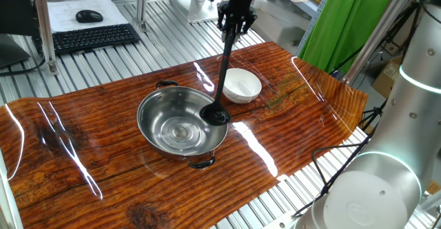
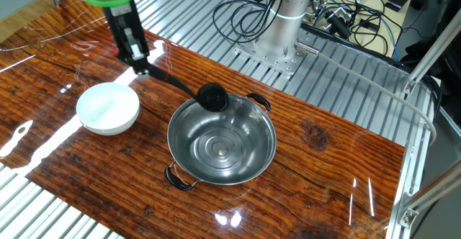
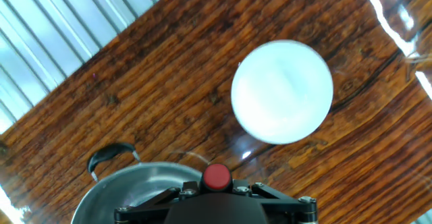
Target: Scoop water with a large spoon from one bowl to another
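The black ladle (image 1: pixel 224 67) hangs from my gripper (image 1: pixel 233 25), which is shut on the top of its long handle. Its round cup (image 1: pixel 214 114) sits over the right rim of the steel bowl (image 1: pixel 180 124), just above the rim. In the other fixed view the gripper (image 2: pixel 138 60) holds the handle and the cup (image 2: pixel 212 96) is over the bowl's far rim (image 2: pixel 222 142). The white bowl (image 1: pixel 241 85) stands just right of the steel bowl, close to the handle; it also shows in the other fixed view (image 2: pixel 108 107) and the hand view (image 3: pixel 282 91). The fingertips are hidden in the hand view.
The bowls stand on a glossy wood-grain mat (image 1: pixel 103 153) over a slatted metal table. A keyboard (image 1: pixel 93 37) and mouse (image 1: pixel 89 16) lie at the back left. The robot base (image 2: pixel 277 34) and cables (image 2: pixel 346 16) are at the front right of the mat. A green curtain (image 1: pixel 344 15) hangs at the right.
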Controlling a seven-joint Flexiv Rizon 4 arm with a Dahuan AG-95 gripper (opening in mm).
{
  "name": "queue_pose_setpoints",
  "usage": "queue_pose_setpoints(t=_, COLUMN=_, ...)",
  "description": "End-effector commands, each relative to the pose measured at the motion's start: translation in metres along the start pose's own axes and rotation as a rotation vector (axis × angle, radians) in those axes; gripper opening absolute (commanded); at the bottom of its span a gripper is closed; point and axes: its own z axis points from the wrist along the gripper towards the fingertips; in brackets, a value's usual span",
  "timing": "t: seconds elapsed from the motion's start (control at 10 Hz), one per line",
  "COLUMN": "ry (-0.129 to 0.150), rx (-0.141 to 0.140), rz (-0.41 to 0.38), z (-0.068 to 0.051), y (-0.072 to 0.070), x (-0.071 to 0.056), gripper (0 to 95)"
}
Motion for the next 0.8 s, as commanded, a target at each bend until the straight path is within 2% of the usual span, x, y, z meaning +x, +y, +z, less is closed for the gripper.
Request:
queue_pose_setpoints(t=0.1, ry=0.006, rx=0.002, rz=-0.015, z=-0.006, y=-0.005, x=-0.01, gripper=0.0)
queue_pose_setpoints(t=0.2, ry=0.004, rx=-0.002, rz=-0.021, z=-0.01, y=-0.013, x=-0.02, gripper=0.0)
queue_pose_setpoints(t=0.4, ry=0.003, rx=-0.003, rz=-0.022, z=-0.016, y=-0.016, x=-0.029, gripper=0.0)
queue_pose_setpoints(t=0.5, ry=0.003, rx=-0.003, rz=-0.028, z=-0.021, y=-0.018, x=-0.039, gripper=0.0)
queue_pose_setpoints(t=0.8, ry=0.002, rx=-0.003, rz=-0.06, z=-0.029, y=-0.027, x=-0.057, gripper=0.0)
